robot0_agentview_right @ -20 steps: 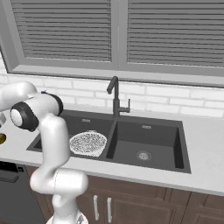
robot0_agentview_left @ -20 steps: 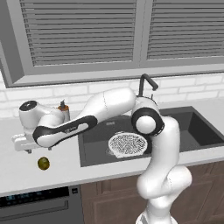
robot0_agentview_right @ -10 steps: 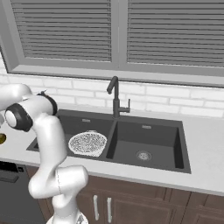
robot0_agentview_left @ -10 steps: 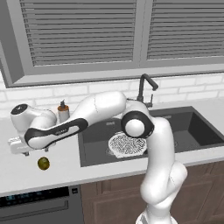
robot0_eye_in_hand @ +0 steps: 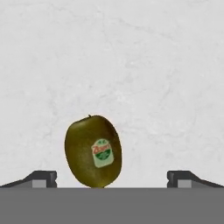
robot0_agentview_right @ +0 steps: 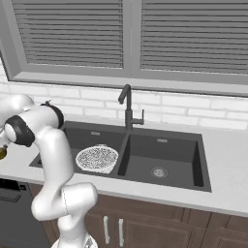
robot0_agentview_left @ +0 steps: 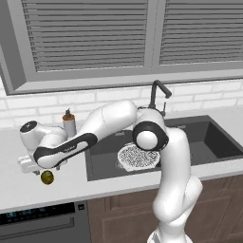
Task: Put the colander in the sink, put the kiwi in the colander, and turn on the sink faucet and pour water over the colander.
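The gripper, jaws wide, hovers over the kiwi. Fetching it is the step in hand. Next: lower and close.

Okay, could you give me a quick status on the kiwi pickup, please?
Gripper open, above kiwi. Kiwi on counter, not gripped. Colander already in sink. Nothing in the way.

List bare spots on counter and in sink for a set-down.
Free: the right basin of the sink, holding just its drain; the counter right of the sink. Crowded: the left basin, taken by the colander; the left counter, with the kiwi, soap dispenser and open gripper above the kiwi.
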Available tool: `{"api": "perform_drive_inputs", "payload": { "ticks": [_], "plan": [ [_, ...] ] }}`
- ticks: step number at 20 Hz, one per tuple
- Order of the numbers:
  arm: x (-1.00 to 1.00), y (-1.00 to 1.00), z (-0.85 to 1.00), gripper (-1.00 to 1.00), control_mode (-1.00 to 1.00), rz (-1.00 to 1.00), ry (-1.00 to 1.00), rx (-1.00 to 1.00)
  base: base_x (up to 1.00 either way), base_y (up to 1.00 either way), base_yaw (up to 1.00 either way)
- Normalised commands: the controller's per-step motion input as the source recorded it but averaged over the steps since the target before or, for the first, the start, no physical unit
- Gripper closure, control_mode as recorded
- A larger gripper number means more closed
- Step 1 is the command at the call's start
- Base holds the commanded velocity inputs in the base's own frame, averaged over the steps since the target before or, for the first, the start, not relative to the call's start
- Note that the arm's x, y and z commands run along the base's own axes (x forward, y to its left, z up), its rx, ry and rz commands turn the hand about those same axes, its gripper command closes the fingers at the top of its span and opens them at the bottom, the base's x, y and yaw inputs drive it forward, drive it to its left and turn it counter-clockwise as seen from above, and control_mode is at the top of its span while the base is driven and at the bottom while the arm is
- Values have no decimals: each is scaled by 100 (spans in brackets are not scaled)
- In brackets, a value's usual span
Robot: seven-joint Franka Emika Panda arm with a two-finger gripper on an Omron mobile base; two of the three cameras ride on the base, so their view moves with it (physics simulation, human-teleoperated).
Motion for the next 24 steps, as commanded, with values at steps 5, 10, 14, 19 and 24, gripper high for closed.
{"api": "perform_drive_inputs", "payload": {
  "ticks": [5,10,14,19,24],
  "plan": [
    [2,-2,-28,-100,-100,0,2,0,0,0,0],
    [15,12,-2,-100,-100,0,1,0,0,0,0],
    [13,24,0,-100,-100,0,2,-1,0,0,0],
    [8,32,0,-100,-100,0,5,-3,0,0,0],
    [0,9,-2,-100,-100,0,6,0,0,0,0]
  ]
}}
